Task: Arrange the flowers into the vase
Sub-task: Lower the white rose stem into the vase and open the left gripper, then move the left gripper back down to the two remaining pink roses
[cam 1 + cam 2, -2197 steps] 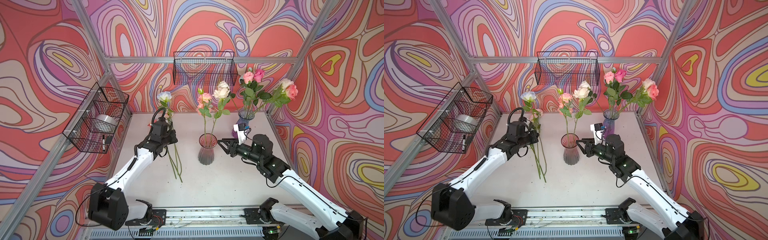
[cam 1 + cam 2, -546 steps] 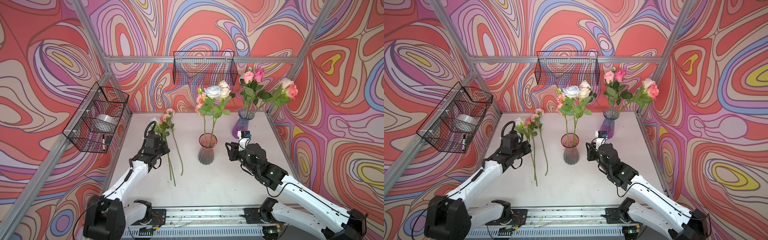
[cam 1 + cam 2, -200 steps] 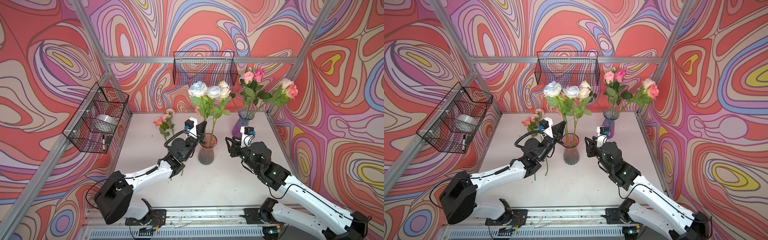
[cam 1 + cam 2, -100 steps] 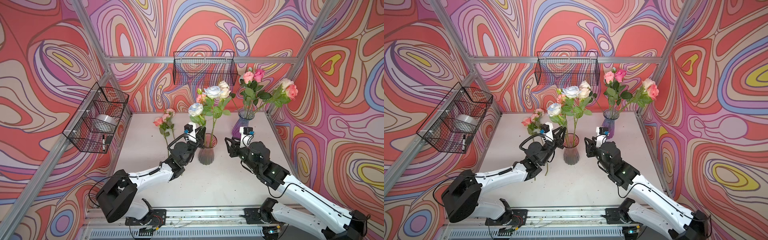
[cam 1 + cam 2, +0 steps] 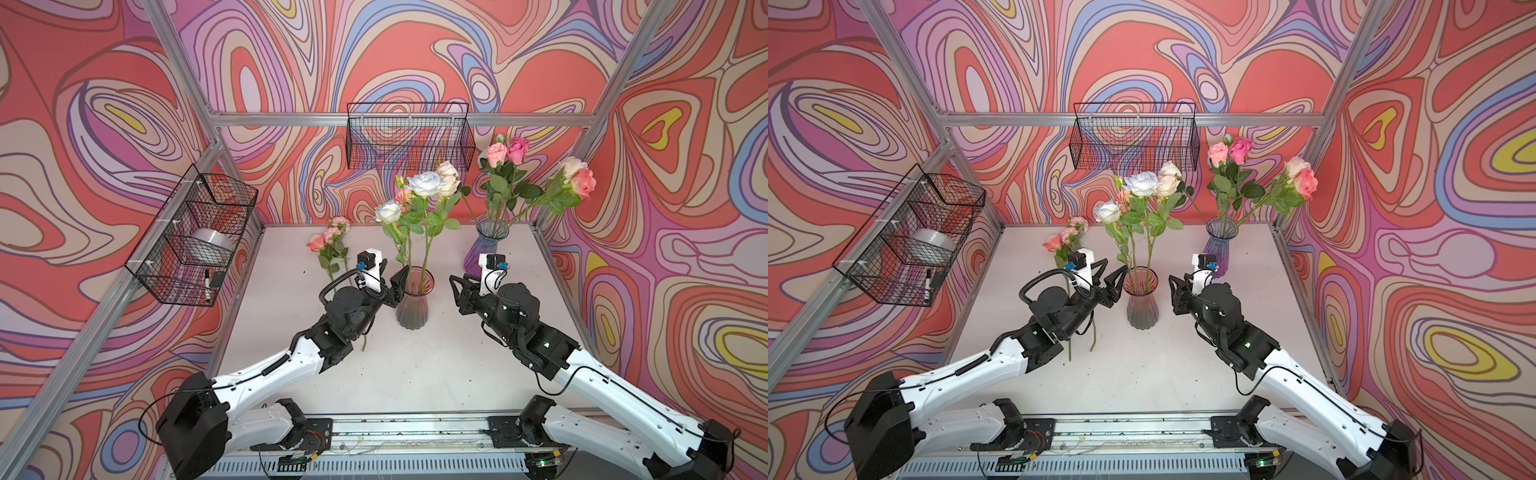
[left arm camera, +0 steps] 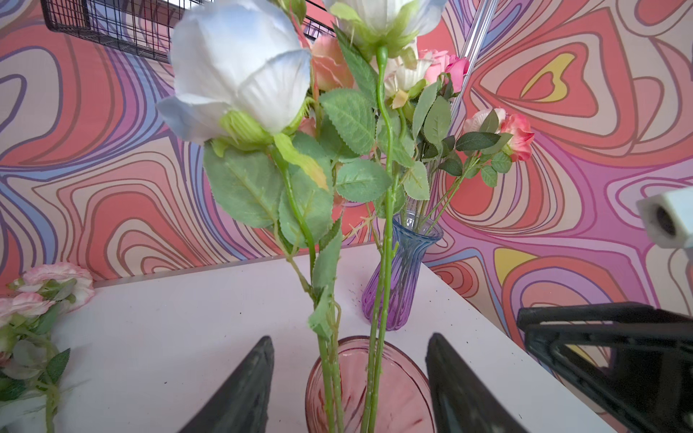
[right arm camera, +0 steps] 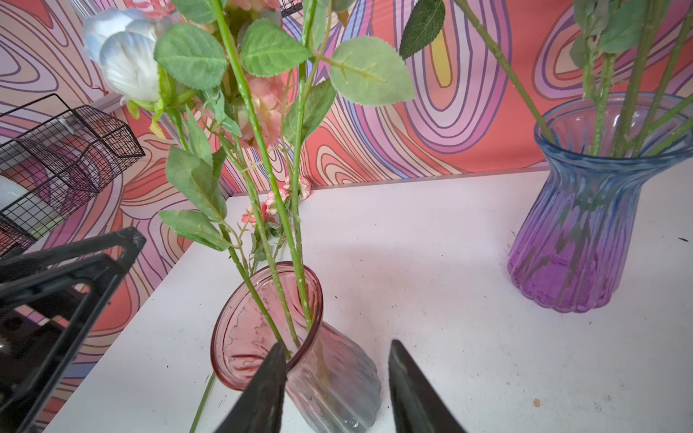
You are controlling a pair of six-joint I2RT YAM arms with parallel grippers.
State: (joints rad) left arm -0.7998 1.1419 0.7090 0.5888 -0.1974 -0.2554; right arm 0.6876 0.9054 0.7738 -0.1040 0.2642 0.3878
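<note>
the left gripper (image 5: 1112,267) sits low beside the mouth of the pink ribbed glass vase (image 5: 412,308). its jaws are spread wide, with nothing between them but green stems they do not touch. in the wrist view the stem of the pale blue rose (image 6: 240,75) stands free in that gap and runs down into the vase. this reads as a placement already made: the rose leans outward on the rim, lower than its neighbours, because only the glass props it.

the right gripper (image 7: 336,344) hovers at the vase's other side, jaws partly apart and empty. in both top views it is near the rim but not on it, probably so it can steady the vase if it tips.

the flowers (image 5: 424,187) are split 3 ways. several stand in the pink vase. pink and coral roses fill the blue and purple ribbed glass vase (image 5: 478,259) at the back. frilly pink flowers (image 5: 328,239) lie on the white table (image 5: 415,374) beyond the left arm, with their stems running under it. those look like the next to go in.
</note>
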